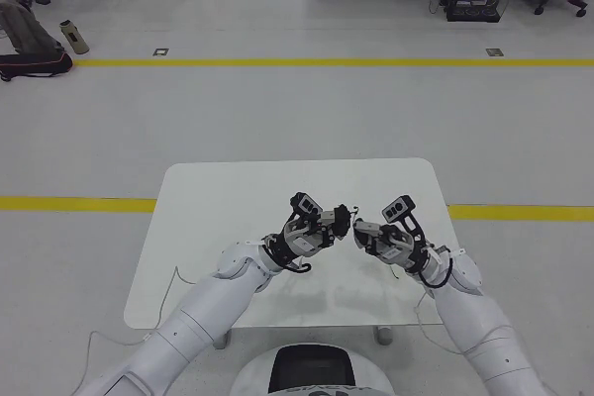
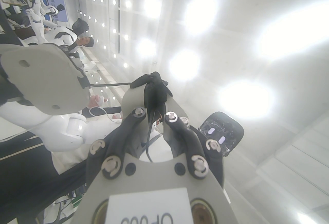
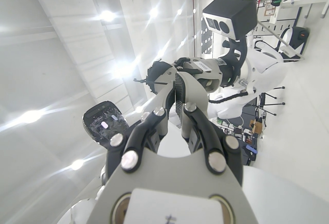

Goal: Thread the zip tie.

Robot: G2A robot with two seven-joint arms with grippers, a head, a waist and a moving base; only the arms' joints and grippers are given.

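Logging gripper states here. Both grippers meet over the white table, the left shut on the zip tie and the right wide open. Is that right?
Not quite: the right gripper is shut, clamped on the thin black zip tie, as the right wrist view shows. The rest stands.

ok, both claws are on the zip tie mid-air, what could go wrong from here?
1. The left claw and right claw sit almost tip to tip above the table; a small misalignment could bump them together.
2. The zip tie is a thin strap, pinched by both shut claws. It may slip or bend off line, and if released it would drop to the table.
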